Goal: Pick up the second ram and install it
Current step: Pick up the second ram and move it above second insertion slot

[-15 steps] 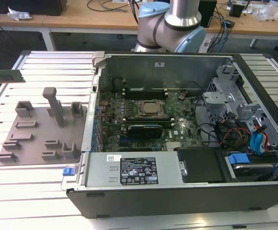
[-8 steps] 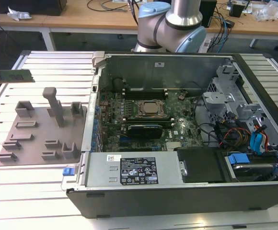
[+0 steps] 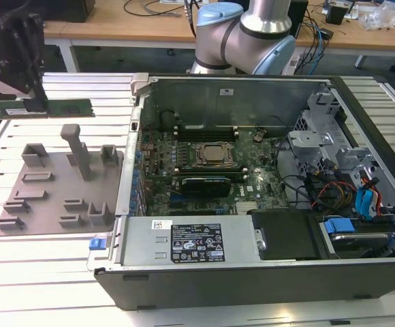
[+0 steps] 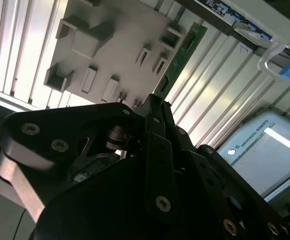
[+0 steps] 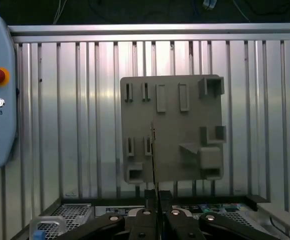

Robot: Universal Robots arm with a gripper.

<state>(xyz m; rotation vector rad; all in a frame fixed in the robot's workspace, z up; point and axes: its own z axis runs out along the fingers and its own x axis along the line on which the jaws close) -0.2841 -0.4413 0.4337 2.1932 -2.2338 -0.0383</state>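
Slatted tabletop (image 3: 54, 286). Open computer case (image 3: 252, 276) on the exterior view's right, grey fixture plate (image 3: 48, 204) beside it. Tool (image 3: 35, 102) pinching second ram (image 3: 65, 107), level, aloft over plate's far edge. Pickup done, by my reading; seating not. Case's upright wall stands between stick and motherboard (image 3: 252, 191); open air around stick.

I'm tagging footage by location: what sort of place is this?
Probably a robotics lab: a robot arm, its gripper holding the second ram, over a slotted aluminium table with an open computer case; cable-strewn wooden desks behind.
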